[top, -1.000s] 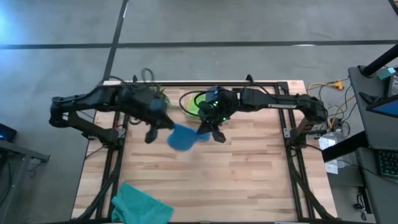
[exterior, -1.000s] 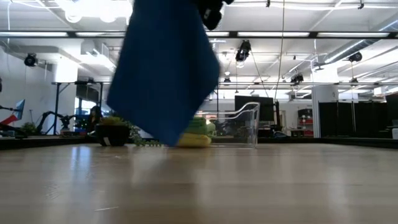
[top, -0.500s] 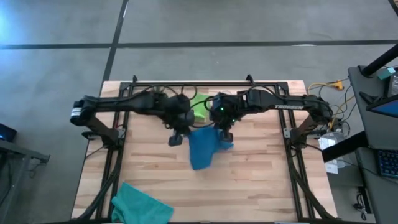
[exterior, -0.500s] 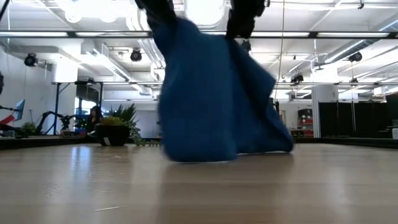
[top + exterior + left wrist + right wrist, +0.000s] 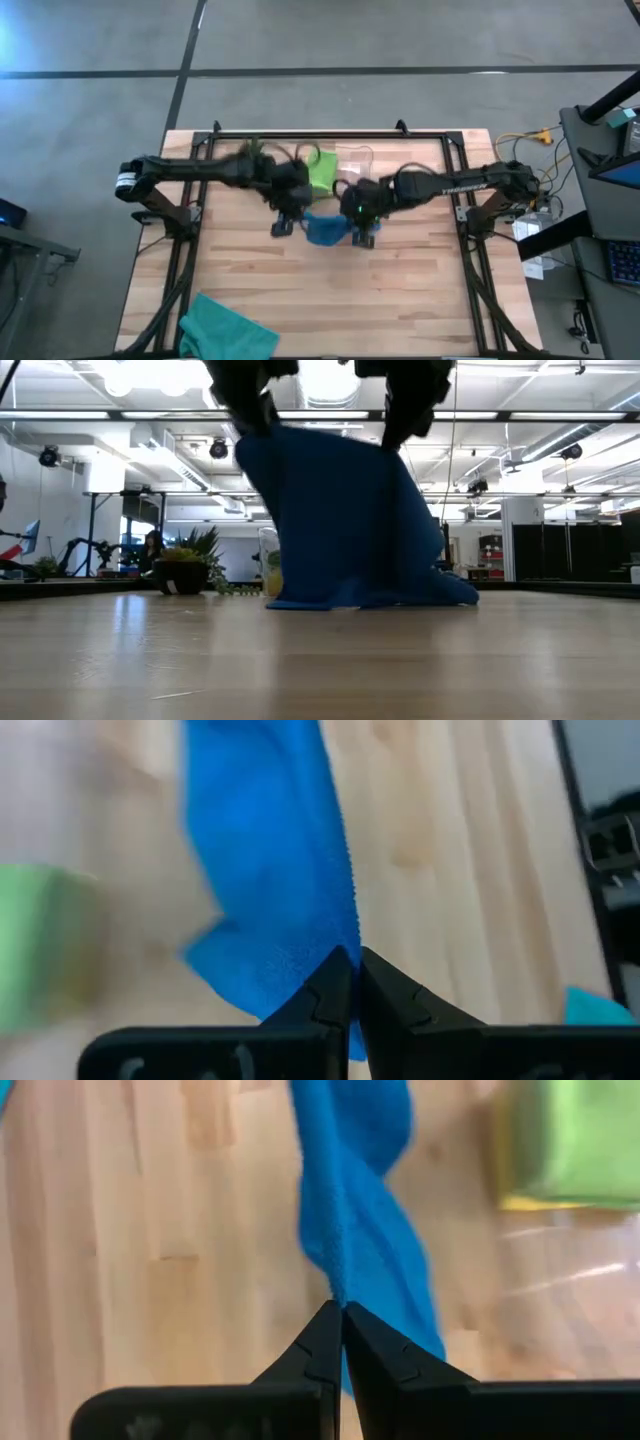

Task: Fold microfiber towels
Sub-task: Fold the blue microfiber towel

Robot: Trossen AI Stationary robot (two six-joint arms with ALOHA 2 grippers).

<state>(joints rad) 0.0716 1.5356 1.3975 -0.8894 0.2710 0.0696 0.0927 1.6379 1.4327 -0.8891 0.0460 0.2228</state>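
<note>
While the teal towel (image 5: 228,327) lies crumpled at the lower left of the overhead frame, the action is up at centre. Left gripper (image 5: 284,224) is clamped tight on one top corner of the blue towel (image 5: 323,229), and there's the right gripper (image 5: 364,236), pinched on the other corner! The cloth hangs between them, its lower edge dragging on the wooden table (image 5: 400,290). Just above centre sits the lime green towel (image 5: 321,170) on the yellow towel (image 5: 545,1202), inside the clear bin (image 5: 355,163). In the low view, a potted plant (image 5: 186,565) stands at left.
</note>
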